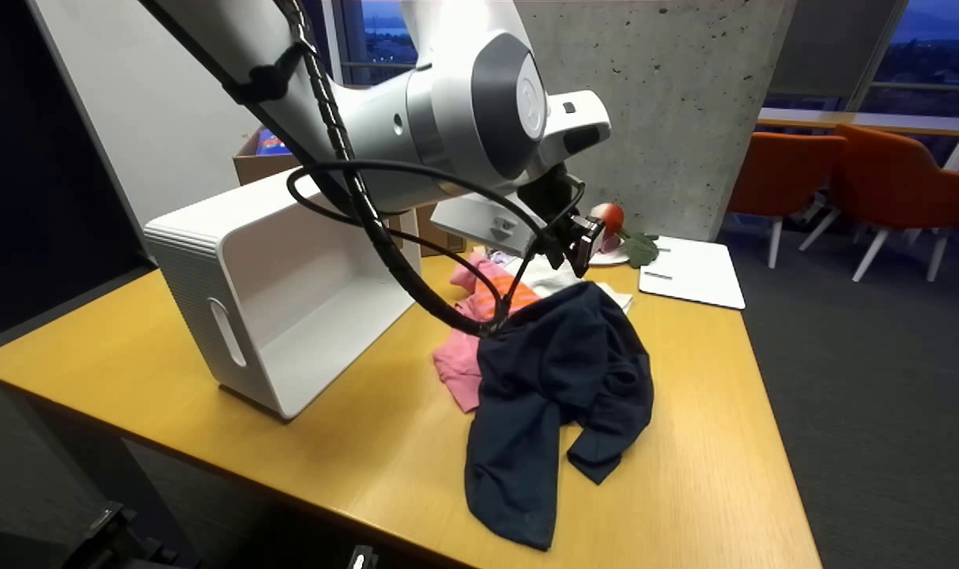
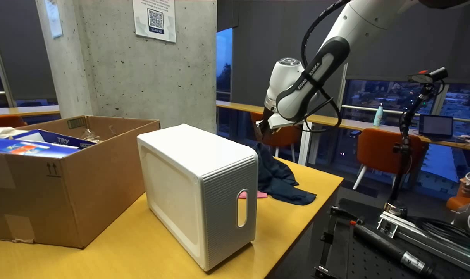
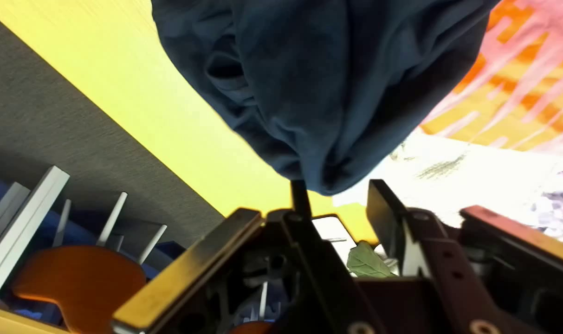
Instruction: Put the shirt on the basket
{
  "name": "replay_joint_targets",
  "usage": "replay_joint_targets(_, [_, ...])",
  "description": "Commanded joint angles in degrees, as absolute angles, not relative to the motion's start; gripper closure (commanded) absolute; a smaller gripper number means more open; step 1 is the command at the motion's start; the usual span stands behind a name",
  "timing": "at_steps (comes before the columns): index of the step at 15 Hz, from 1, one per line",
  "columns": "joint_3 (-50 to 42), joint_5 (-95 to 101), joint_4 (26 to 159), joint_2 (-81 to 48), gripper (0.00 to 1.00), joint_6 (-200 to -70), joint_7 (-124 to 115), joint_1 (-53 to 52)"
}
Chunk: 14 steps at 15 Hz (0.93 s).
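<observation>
The shirt lies rumpled on the table, outside the basket, partly covering a pink and orange garment. White cloth shows behind it. The gripper is above the shirt's far end; in the wrist view its fingers stand partly open, with a peak of the dark cloth right at the gap. Whether they touch it, I cannot tell. The basket rests on its side, apart from the shirt, open mouth facing it. Farther off are a leaf and a white board. In an exterior view a cardboard box stands beside the basket.
</observation>
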State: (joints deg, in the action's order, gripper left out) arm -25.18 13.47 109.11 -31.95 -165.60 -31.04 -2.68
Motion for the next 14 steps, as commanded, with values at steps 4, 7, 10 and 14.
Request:
replay_joint_targets(4, [-26.16,11.07,114.33,-27.09,0.09,-164.70,-28.31,-3.85])
replay_joint_targets(7, [-24.21,9.61,120.57,-21.25,0.00,-162.46,-26.73,-3.50])
replay_joint_targets(10, [-23.35,8.43,126.38,-17.59,0.00,-162.53,-29.39,-4.10])
replay_joint_targets(14, [-16.90,1.76,135.26,-15.40,0.00,-175.21,-24.02,0.83])
